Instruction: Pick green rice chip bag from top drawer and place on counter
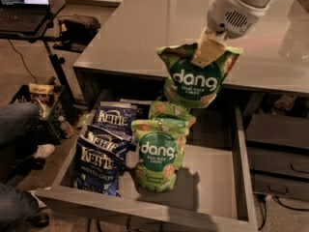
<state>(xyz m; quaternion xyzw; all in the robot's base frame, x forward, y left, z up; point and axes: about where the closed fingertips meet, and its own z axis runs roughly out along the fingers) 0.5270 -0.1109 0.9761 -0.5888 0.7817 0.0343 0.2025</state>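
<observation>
Claw (208, 52) is clenched on the crumpled top seam of the green bag (195, 81). The bag hangs free in the air, its lower half crossing the front edge of the bench (145, 28) in this view, above the back of the open drawer (244, 173). It is not yet over the benchtop. Risks as I judge them follow. First, the hold is on a thin strip at the very top with the whole pouch dangling, so a quick sideways move could set it swinging and slip the foil out of the grip. A drop from here would land in the drawer, likely on the second dang bag (159, 153) standing below or the third (171, 114) behind it, and shove them against the Kettle bags (113, 122). Second, the bag's bottom looks no higher than the bench edge. Carrying it inward without more lift could snag it there, folding the pouch or pulling it loose. Third, a release too near the edge, or with the bag tilted, could let it topple off the front. The pouch looks light and puffy and may not stand once let go. It wants height first, then a slow carry well in from the edge.
</observation>
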